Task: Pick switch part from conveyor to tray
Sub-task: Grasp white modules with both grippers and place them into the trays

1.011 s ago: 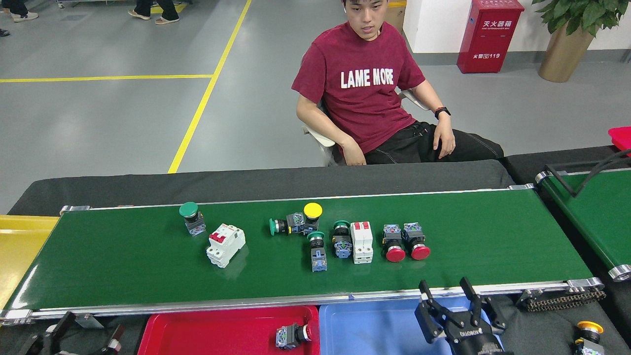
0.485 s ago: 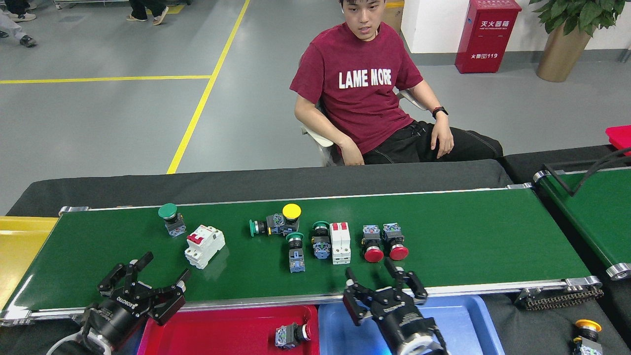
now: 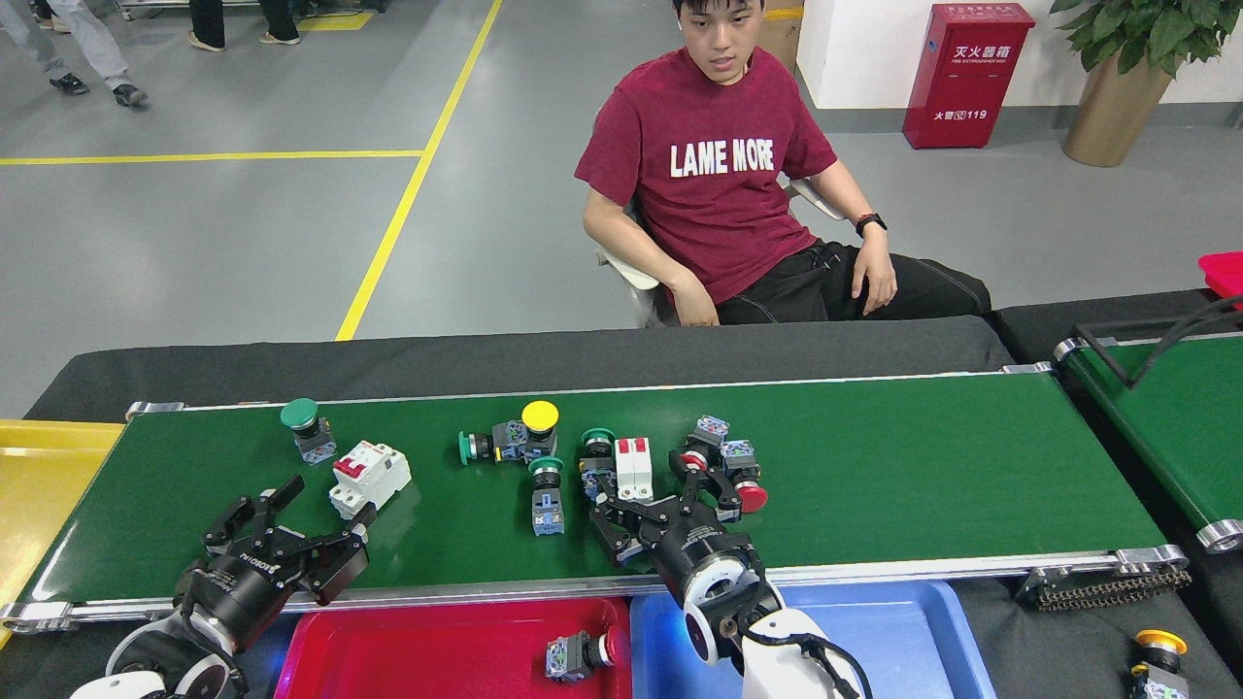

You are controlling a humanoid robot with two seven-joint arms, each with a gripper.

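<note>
Grey factory floor out back, a person [image 3: 723, 184] sitting behind the conveyor [image 3: 923, 466] watching. We're working over the belt with both arms. Our right gripper [image 3: 670, 495] is spread open, reaching in among the red pushbutton switches [image 3: 735, 466] and the white breaker [image 3: 633, 467], nothing gripped yet. Our left gripper [image 3: 291, 524] is hovering open near the other white breaker [image 3: 369, 478], empty. One switch [image 3: 581, 652] is already lying in the red tray [image 3: 388, 650]. Biggest worry: these parts are packed tight, so the open fingers could be nudging neighbours aside or pinching two at once.
</note>
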